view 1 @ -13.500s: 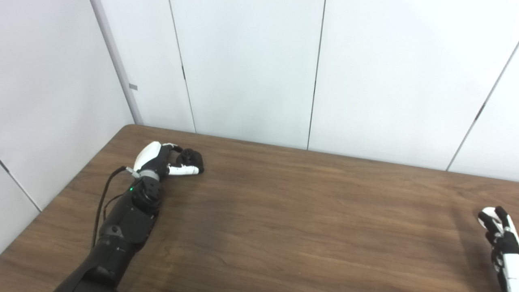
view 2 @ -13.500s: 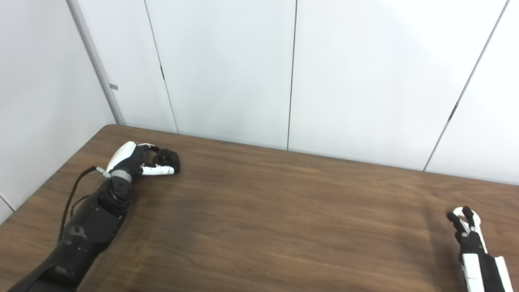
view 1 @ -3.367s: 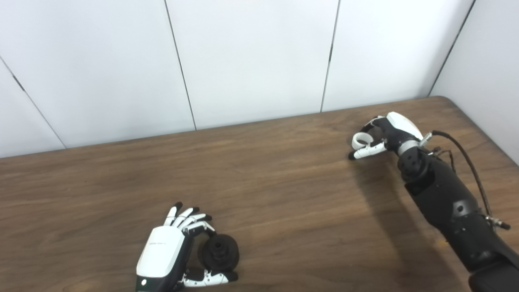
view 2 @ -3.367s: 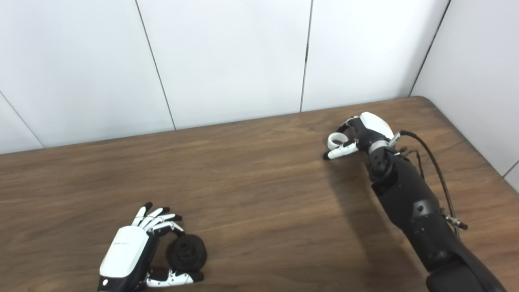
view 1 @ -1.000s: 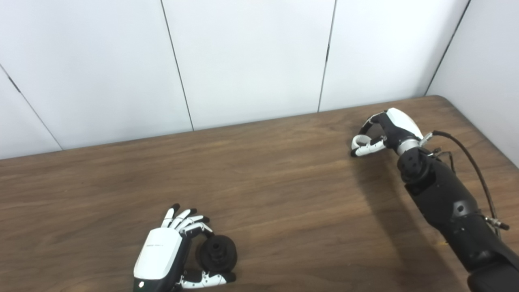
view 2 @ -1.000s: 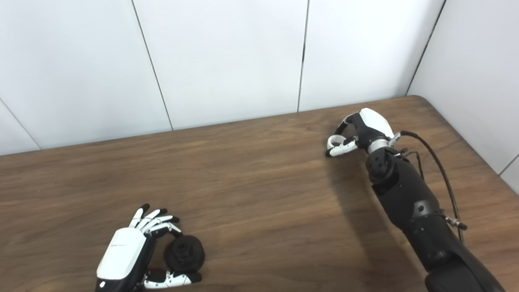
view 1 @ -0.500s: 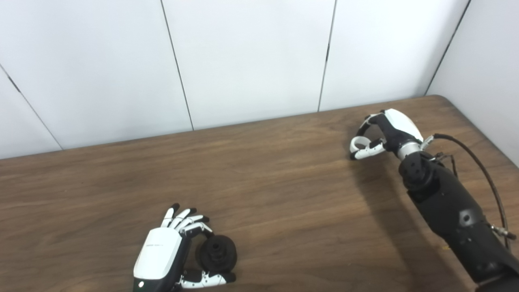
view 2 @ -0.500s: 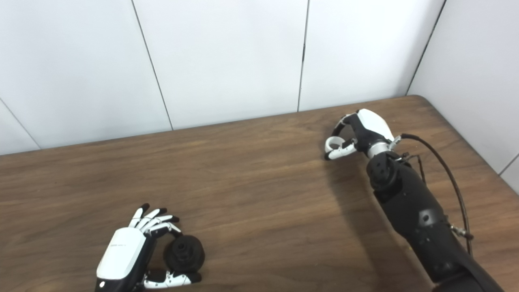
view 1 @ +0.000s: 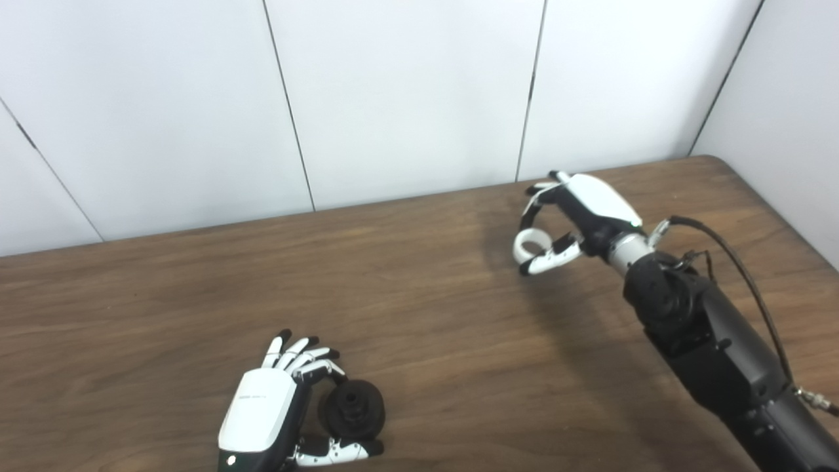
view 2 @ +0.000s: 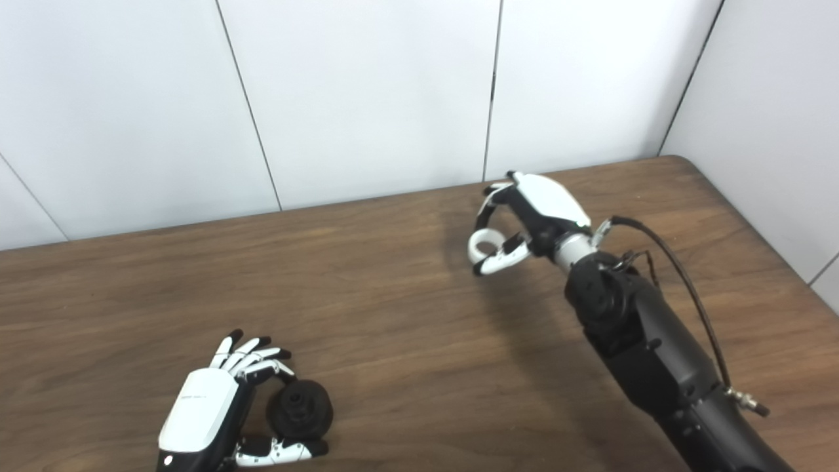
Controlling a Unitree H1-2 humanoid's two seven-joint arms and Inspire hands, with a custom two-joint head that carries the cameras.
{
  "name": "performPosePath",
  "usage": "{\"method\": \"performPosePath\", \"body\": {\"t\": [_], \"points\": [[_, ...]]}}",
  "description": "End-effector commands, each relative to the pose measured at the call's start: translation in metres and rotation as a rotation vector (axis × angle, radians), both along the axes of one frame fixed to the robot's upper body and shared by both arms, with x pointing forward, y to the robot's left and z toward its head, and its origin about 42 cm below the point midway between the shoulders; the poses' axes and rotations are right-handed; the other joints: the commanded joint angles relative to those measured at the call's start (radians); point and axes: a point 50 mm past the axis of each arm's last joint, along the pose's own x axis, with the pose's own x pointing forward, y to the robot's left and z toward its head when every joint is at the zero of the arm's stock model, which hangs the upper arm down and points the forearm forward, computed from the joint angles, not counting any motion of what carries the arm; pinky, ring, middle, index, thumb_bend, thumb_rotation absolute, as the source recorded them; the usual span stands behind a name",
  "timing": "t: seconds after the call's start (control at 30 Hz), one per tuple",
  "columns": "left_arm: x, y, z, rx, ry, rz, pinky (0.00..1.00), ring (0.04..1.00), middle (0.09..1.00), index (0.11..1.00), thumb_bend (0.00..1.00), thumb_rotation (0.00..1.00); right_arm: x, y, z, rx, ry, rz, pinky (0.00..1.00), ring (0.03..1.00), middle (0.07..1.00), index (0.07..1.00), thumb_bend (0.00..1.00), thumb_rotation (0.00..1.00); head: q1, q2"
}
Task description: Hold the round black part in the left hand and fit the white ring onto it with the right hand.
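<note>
The round black part (view 1: 351,410) lies hub up near the table's front left, pinched between the thumb and fingers of my left hand (view 1: 275,410), which is shut on it. A white ring (view 1: 529,242) is held in my right hand (view 1: 577,216), clear above the table at the right rear. That hand is shut on the ring with thumb below and fingers above. The ring and the black part are far apart, with a wide stretch of wood between them.
The brown wooden table (view 1: 419,295) runs to white wall panels (view 1: 406,92) at the back and a wall at the right (view 1: 786,98). A black cable (view 1: 741,262) loops off my right forearm.
My right hand has lifted the white ring off the table and carried it left, toward the table's middle. The left hand and the black part have stayed in place.
</note>
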Motion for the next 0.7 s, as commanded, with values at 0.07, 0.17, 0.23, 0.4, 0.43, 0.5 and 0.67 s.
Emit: {"method": "performPosePath", "body": {"t": [0.07,0.17,0.23,0.4,0.43,0.5,0.67], "points": [[-0.014,-0.004,-0.017,0.065,0.085,-0.002,1.0,0.884,0.773,0.482,0.52,0.05,-0.012,0.025,0.031,-0.017,-0.086,0.109,1.0,1.0,0.858,0.485,0.52,0.14,0.022,0.004],[-0.014,-0.008,-0.017,0.065,0.085,0.001,1.0,0.888,0.776,0.482,0.52,0.05,-0.026,0.041,0.035,-0.017,-0.084,0.173,1.0,1.0,0.858,0.484,0.52,0.14,0.037,0.005],[-0.014,-0.011,-0.018,0.062,0.079,0.001,1.0,0.887,0.775,0.482,0.52,0.05,-0.033,0.05,0.036,-0.014,-0.081,0.205,1.0,1.0,0.858,0.484,0.52,0.14,0.05,0.008],[-0.013,-0.017,-0.019,0.061,0.077,-0.001,1.0,0.89,0.779,0.482,0.52,0.05,-0.052,0.075,0.037,0.023,-0.096,0.308,1.0,1.0,0.857,0.484,0.52,0.14,0.082,0.014],[-0.013,-0.019,-0.019,0.063,0.078,0.0,1.0,0.89,0.779,0.482,0.52,0.05,-0.055,0.078,0.037,0.025,-0.1,0.326,1.0,1.0,0.857,0.484,0.52,0.14,0.093,0.015],[-0.013,-0.022,-0.018,0.071,0.085,0.003,1.0,0.896,0.783,0.482,0.52,0.05,-0.06,0.084,0.037,0.035,-0.098,0.353,1.0,1.0,0.855,0.484,0.52,0.14,0.11,0.018],[-0.013,-0.031,-0.017,0.071,0.094,0.01,1.0,0.897,0.786,0.483,0.52,0.05,-0.071,0.095,0.036,0.048,-0.083,0.416,1.0,1.0,0.857,0.484,0.52,0.14,0.151,0.025]]}}
